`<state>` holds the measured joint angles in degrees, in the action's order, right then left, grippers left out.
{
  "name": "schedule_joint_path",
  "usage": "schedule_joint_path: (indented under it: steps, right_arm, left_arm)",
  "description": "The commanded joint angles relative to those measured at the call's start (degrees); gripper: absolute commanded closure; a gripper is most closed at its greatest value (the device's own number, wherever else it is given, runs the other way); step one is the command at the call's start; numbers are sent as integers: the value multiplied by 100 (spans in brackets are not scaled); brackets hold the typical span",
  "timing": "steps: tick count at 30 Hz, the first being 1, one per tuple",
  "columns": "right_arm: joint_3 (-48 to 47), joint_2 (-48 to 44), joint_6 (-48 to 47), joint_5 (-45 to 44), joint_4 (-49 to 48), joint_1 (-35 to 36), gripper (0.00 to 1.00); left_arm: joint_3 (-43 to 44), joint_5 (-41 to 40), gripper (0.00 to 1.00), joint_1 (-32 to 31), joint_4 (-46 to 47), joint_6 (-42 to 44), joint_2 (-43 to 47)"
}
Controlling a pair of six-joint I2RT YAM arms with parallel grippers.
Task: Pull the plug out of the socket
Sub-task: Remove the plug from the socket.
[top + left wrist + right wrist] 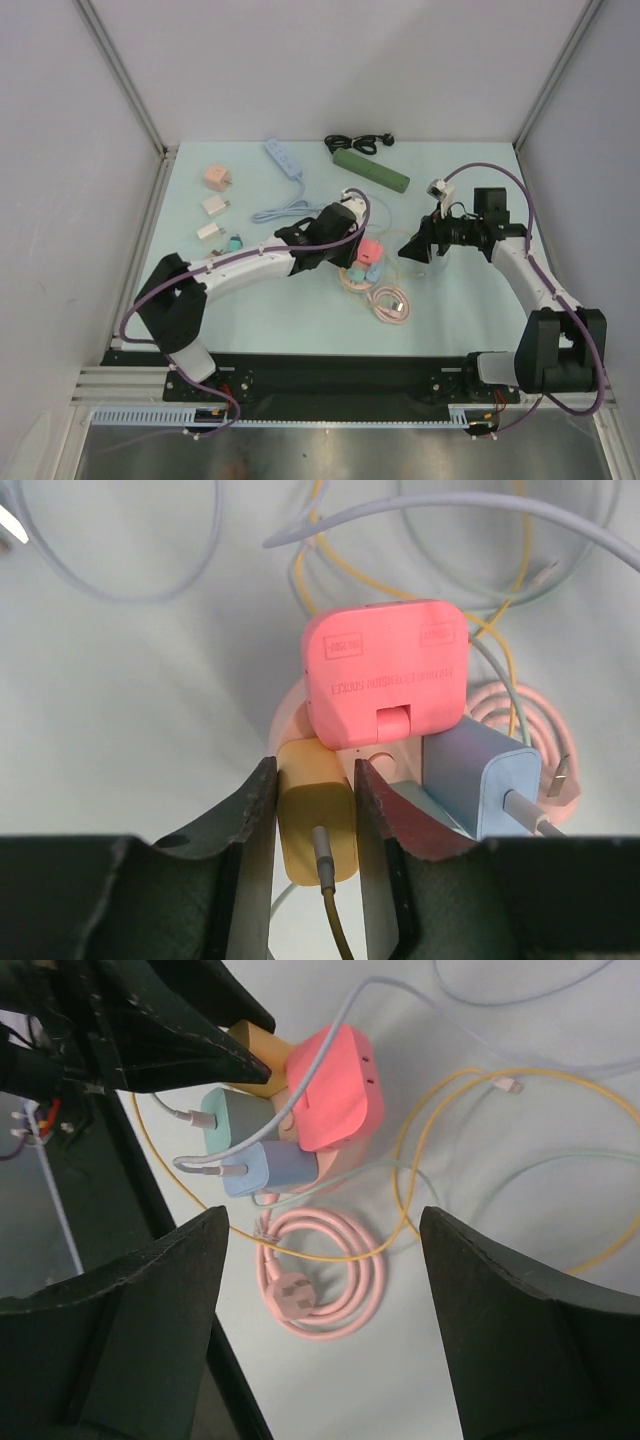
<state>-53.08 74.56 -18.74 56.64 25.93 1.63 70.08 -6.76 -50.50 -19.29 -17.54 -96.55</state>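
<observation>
Left hand (315, 780) closed on yellow plug (316, 830), lower centre of its wrist view; plug against pale pink socket block (375, 762). Right hand (322, 1228) open, right of cluster, mid-bench (300, 325).

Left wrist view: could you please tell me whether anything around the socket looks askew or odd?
Nothing looks damaged or spilled. The only untidy part is the loose yellow cable and the lilac cable, which cross each other behind the pink adapter. The left gripper is closed squarely on the yellow plug.
</observation>
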Motion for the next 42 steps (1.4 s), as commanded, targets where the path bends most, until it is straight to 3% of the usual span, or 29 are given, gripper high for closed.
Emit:
schedule_joint_path:
  steps: [1, 7, 11, 15, 22, 36, 42]
  right_arm:
    - [122, 189, 616, 628, -404, -13, 17]
    - [272, 471, 1319, 699, -888, -13, 12]
    - [403, 533, 1776, 778, -1335, -14, 2]
    - [544, 638, 2303, 805, -1766, -22, 0]
    - [562, 884, 2946, 568, -2030, -14, 2]
    - [685, 1367, 3808, 1147, -2822, 66, 4]
    - [667, 1438, 4115, 1270, -2953, 127, 13]
  left_arm:
    - [-39, 26, 100, -4, 1313, 347, 637]
    - [-249, 79, 100, -4, 1902, 559, 884]
    - [-407, 254, 100, -4, 2341, 620, 954]
    - [-565, 439, 100, -4, 2772, 603, 1051]
    - [-654, 624, 100, -4, 3265, 541, 1121]
    - [-601, 984, 100, -12, 3818, 339, 1025]
    - [-391, 1037, 100, -91, 3880, 392, 805]
